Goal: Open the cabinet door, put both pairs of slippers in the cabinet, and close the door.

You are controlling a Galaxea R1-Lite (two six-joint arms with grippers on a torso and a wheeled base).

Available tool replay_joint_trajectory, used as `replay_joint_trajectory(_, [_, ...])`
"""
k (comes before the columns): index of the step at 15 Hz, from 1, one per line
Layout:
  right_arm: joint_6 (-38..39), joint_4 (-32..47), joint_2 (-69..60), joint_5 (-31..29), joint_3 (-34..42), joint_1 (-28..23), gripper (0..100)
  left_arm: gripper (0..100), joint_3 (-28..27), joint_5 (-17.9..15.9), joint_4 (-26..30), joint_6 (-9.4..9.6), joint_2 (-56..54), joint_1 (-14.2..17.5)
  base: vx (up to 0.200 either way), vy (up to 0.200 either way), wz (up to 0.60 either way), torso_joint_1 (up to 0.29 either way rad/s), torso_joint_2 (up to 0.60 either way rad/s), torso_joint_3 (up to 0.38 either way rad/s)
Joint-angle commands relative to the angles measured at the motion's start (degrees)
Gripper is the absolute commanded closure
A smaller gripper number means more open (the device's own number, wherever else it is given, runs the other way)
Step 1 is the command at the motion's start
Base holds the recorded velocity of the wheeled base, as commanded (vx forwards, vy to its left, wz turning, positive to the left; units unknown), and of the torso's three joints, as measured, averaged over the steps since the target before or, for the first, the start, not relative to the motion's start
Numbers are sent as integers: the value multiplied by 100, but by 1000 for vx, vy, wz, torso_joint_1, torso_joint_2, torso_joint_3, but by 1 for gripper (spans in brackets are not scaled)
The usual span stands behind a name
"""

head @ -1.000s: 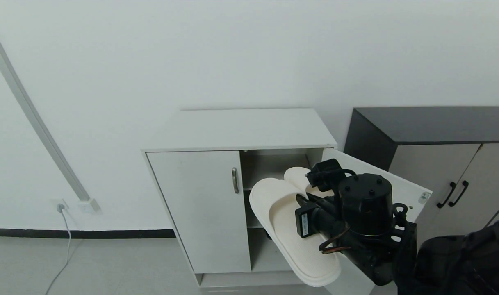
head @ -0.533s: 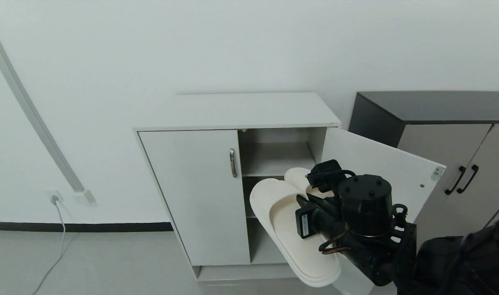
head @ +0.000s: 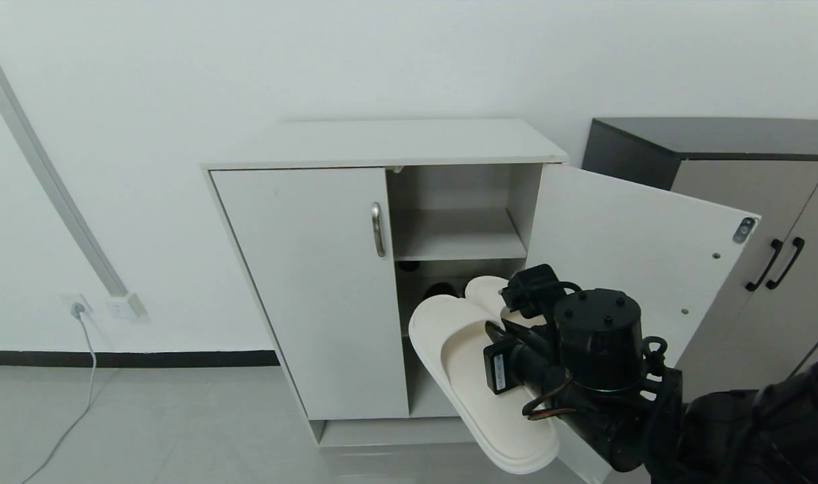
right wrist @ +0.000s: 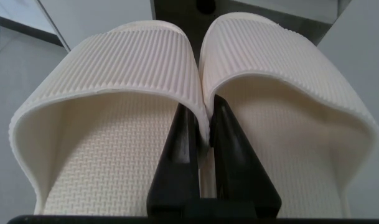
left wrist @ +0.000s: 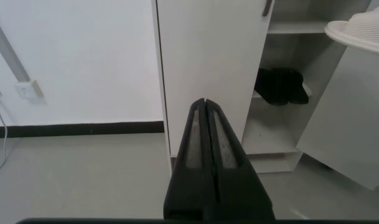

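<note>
Right gripper (right wrist: pixel 201 124) has its fingers (right wrist: pixel 180 149) pinched tight on the white slippers (head: pixel 479 366), held out in front of the cabinet (head: pixel 382 144), whose right door (head: pixel 624 249) is swung open. Left gripper (left wrist: pixel 205 112) is closed on nothing, and a dark pair (left wrist: pixel 279 86) already sits inside

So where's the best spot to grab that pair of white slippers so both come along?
Grip the white slippers where their two straps meet. They sit side by side, so it is probably best to come in from the heel end, one finger under each strap, and pinch the touching inner edges, as the right claw does now. One squeeze should carry both.
</note>
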Motion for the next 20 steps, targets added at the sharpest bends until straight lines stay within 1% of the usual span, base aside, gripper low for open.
replay_joint_trajectory(1, [-16,-62,22,-2,18,4,100,100,0,1,-2,0,7,0,0,0,0,-129,466,349])
replay_joint_trajectory(6, [-16,-88,66,-2,18,4,100,100,0,1,-2,0,7,0,0,0,0,-94,456,365])
replay_joint_trajectory(10, [-16,-123,74,-2,18,4,100,100,0,1,-2,0,7,0,0,0,0,-27,392,359])
replay_joint_trajectory(15, [-16,-211,74,-2,26,-5,100,100,0,-7,-2,0,7,0,0,0,0,1,49,42])
replay_joint_trajectory(17, [-130,-246,127,-19,-44,4,100,100,0,-7,-2,0,7,0,0,0,0,0,0,0])
replay_joint_trajectory(19, [-139,-229,180,-168,-378,92,100,100,0,-7,-2,0,7,0,0,0,0,0,0,0])
replay_joint_trajectory(20, [-51,387,276,-828,-1002,127,100,100,0,-16,-2,9,7,0,0,0,0,0,0,0])
